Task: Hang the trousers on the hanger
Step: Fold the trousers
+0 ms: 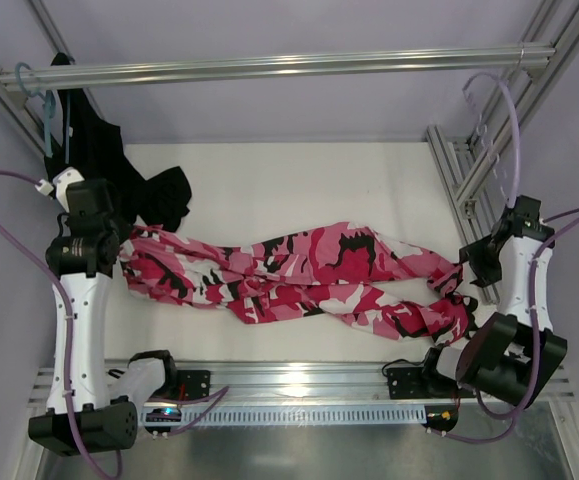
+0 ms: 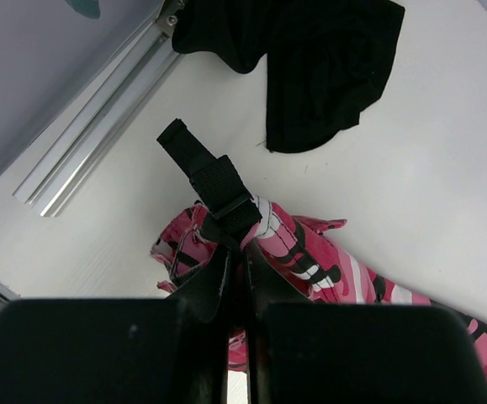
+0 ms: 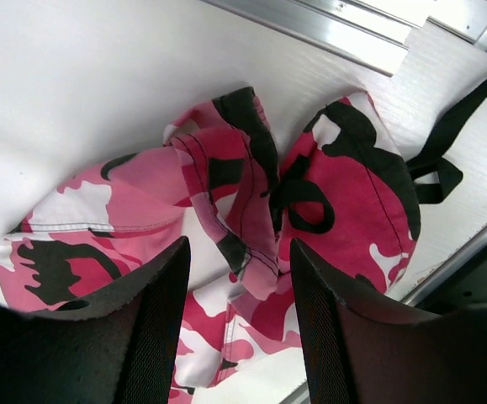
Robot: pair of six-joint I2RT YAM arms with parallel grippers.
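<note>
The trousers (image 1: 299, 275) lie long and flat across the white counter (image 1: 299, 180), from the left side to the right side. The two legs lie side by side.

The left gripper (image 2: 236, 252) is at the left end of the trousers. Its fingers are pressed together and pinch the pink cloth there. A black strap (image 2: 205, 172) sticks out past the fingertips.

The right gripper (image 3: 239, 248) is over the right end of the trousers, near the front metal rail (image 3: 344, 34). Its fingers are apart and hold nothing. The cloth shows in the gap between them. I cannot tell if they touch it.

The hanger (image 1: 480, 128) hangs up high at the back right, well apart from the trousers.

A black garment (image 1: 164, 195) lies partly on the counter at the back left. It hangs from a teal hanger (image 1: 45, 115) on the bar (image 1: 269, 68).
</note>
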